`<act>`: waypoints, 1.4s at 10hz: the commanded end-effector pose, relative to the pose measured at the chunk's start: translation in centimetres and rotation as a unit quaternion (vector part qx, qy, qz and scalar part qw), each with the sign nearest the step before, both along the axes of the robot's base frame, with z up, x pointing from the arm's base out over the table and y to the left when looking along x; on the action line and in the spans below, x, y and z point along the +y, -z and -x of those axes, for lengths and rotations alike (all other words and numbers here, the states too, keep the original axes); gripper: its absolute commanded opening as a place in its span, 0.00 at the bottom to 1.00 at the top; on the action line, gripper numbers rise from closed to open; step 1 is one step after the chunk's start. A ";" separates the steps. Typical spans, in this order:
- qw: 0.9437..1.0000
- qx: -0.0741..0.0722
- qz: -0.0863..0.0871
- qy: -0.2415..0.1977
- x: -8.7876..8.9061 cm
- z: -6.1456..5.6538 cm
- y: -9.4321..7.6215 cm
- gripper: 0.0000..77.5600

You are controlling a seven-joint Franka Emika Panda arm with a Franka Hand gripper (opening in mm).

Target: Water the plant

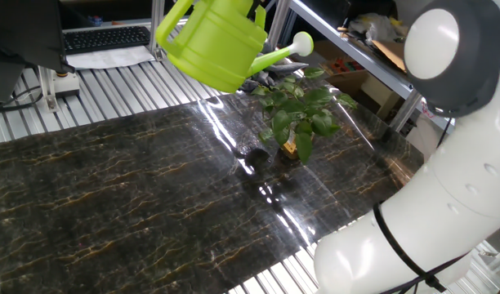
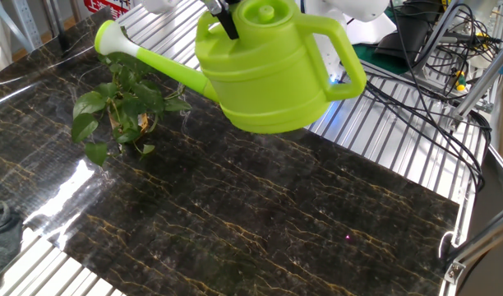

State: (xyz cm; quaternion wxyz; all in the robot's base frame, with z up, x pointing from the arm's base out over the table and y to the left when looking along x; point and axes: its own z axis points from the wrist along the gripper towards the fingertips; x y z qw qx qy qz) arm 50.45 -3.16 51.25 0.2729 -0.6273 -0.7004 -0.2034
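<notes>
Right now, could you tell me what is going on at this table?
The robot arm is holding a lime-green watering can in the air by its top, above the dark marble table. The spout's rose is over the small leafy plant, which stands on the table. No water is visible.

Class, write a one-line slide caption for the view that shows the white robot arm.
Lime-green watering can held aloft, spout tip above the leafy plant.

The plant point(image 1: 297, 112) point(image 2: 120, 103) stands on the desk point(image 1: 136, 196) point(image 2: 260, 214) near one corner. The watering can point(image 1: 217, 41) point(image 2: 264, 70) hangs above the desk's edge beside it, its spout over the plant's leaves.
</notes>
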 end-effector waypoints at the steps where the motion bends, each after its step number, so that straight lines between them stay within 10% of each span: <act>1: 1.000 0.002 -0.013 -0.006 -0.9 -0.4 -0.5 0.01; 14: 0.999 0.035 -0.029 -0.014 -3.4 -0.6 -2.0 0.01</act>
